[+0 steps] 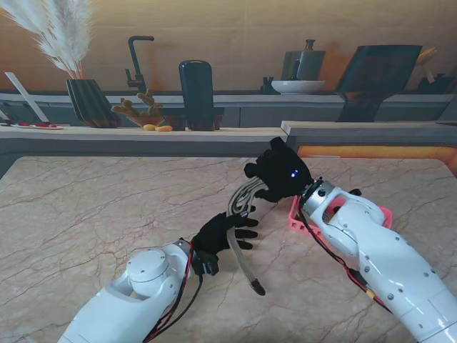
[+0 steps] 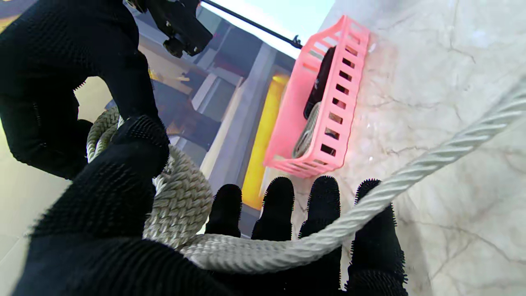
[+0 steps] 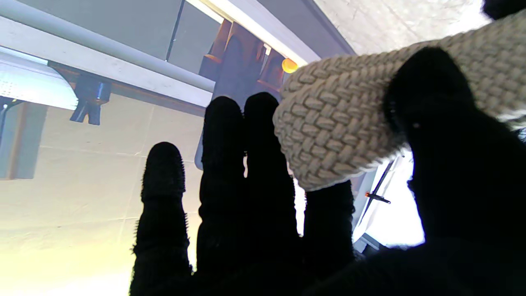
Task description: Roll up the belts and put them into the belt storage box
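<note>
A marble counter (image 1: 86, 214) fills the stand view, a kitchen shelf behind it. Mid-counter, the right robot hand (image 1: 282, 174) pinches the wound end of a braided belt (image 1: 243, 202), lifted so the coil can turn freely, while the left robot hand (image 1: 223, 233) cradles the loose tail, whose tip trails toward me. The pink belt storage box (image 1: 296, 218) sits just behind the right wrist, with open counter all around.

From the left wrist, fingers (image 2: 324, 197) lie spread under the belt (image 2: 411, 172), guiding slack; the box (image 2: 316, 102) already holds a rolled belt.

From the right wrist, thumb and fingers (image 3: 230, 164) clamp the coil (image 3: 341, 135).
</note>
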{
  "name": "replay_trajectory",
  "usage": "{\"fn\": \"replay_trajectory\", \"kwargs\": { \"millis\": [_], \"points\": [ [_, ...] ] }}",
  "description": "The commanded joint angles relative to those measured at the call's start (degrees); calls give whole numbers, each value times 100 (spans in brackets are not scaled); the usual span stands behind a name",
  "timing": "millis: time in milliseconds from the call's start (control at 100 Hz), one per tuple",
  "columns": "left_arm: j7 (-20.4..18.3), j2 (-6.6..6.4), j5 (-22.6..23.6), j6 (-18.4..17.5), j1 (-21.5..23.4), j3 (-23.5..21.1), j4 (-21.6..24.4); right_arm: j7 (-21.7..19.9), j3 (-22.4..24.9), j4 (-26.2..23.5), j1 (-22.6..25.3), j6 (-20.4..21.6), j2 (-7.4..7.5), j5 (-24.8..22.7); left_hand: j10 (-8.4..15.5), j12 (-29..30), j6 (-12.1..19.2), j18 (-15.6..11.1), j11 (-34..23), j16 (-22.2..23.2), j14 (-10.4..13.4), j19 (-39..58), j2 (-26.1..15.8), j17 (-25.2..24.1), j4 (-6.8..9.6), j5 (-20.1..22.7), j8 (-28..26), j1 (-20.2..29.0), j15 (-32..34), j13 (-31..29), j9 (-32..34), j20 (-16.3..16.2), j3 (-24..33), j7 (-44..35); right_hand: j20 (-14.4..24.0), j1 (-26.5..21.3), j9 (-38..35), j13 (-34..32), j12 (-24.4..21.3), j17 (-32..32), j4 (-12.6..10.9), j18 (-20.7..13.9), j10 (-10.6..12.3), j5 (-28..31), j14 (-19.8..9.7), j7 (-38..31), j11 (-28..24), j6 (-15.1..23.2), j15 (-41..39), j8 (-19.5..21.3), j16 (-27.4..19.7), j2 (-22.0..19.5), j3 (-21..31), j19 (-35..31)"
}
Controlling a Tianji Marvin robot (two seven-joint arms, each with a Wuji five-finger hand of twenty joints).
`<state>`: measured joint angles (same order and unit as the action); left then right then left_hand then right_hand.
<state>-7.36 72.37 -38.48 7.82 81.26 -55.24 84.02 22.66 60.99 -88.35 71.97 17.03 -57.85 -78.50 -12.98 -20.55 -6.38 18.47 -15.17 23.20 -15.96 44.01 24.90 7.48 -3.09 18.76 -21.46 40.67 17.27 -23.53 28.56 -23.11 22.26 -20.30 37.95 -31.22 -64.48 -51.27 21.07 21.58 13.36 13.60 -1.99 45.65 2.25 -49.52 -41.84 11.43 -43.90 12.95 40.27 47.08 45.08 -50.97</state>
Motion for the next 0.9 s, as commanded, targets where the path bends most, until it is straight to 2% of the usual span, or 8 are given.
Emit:
{"fn": "replay_trajectory", "kwargs": {
  "millis": [0,170,290,380,540,610,730,890],
  "points": [
    [-144,47,-59,9,86,53,-9,46,-45,12,-28,-66,-83,58,197,58,213,-171,109,-103,249,-106,275,-44,22,-52,-64,-215,-96,140,-121,97,73,91,-98,-645,-448,-101,-24,-22,-347,248,-244,719,-101,-1243,-484,391,-183,249,73,-313,937,-204],
    [27,104,-315,-145,210,97,101,74,-209,152,-56,-375,-138,231,205,109,199,-261,215,-157,241,-250,286,-56,-1,-328,-37,-408,-195,234,-378,171,84,187,-147,-662,-500,-141,-81,19,-484,229,-374,808,16,-1277,-692,196,-402,219,97,-122,1074,-452],
    [575,193,-311,-229,307,165,241,76,-318,231,-31,-602,-184,382,177,124,177,-380,149,-127,247,-195,337,29,-17,-683,-24,-461,-98,284,-660,148,292,130,-168,-670,-508,-165,-66,38,-572,219,-457,835,82,-1302,-831,81,-518,239,122,-22,1179,-576],
    [982,266,-180,-323,315,249,272,91,-394,275,11,-772,-214,479,175,142,188,-640,9,-111,313,-47,408,170,-51,-1008,139,-475,70,318,-924,86,656,114,-175,-681,-500,-167,-45,46,-616,221,-535,854,139,-1310,-933,-25,-596,265,146,27,1236,-666],
    [2066,499,-20,-543,323,417,366,68,-532,325,108,-1083,-278,697,178,118,246,-911,-492,-62,404,543,631,975,-134,-1014,662,-330,642,102,-1239,-106,1616,785,-171,-693,-541,-241,-5,65,-698,255,-642,913,236,-1324,-1081,-199,-712,304,177,178,1379,-801],
    [2474,605,98,-702,287,503,344,66,-583,329,158,-1225,-307,786,175,121,239,-1030,-700,-75,428,707,649,1431,-157,-1032,704,-233,856,-51,-1296,-98,1850,956,-161,-670,-552,-281,36,74,-755,271,-689,923,276,-1335,-1179,-272,-772,338,196,240,1468,-874],
    [2902,725,335,-852,216,595,258,45,-655,321,238,-1408,-363,983,163,133,202,-1224,-941,-144,452,661,603,1910,-189,-1028,644,-116,1074,-179,-1343,73,2009,1033,-140,-620,-528,-313,129,80,-888,261,-771,916,332,-1359,-1388,-381,-900,432,249,337,1630,-1014],
    [3161,807,434,-988,163,619,148,1,-755,327,304,-1455,-395,1139,208,114,230,-1385,-1023,-218,514,519,653,2100,-233,-1046,638,-261,1122,-130,-1372,237,2023,1057,-127,-601,-540,-347,157,73,-953,290,-794,920,340,-1384,-1472,-415,-950,488,269,384,1701,-1071]
  ]
}}
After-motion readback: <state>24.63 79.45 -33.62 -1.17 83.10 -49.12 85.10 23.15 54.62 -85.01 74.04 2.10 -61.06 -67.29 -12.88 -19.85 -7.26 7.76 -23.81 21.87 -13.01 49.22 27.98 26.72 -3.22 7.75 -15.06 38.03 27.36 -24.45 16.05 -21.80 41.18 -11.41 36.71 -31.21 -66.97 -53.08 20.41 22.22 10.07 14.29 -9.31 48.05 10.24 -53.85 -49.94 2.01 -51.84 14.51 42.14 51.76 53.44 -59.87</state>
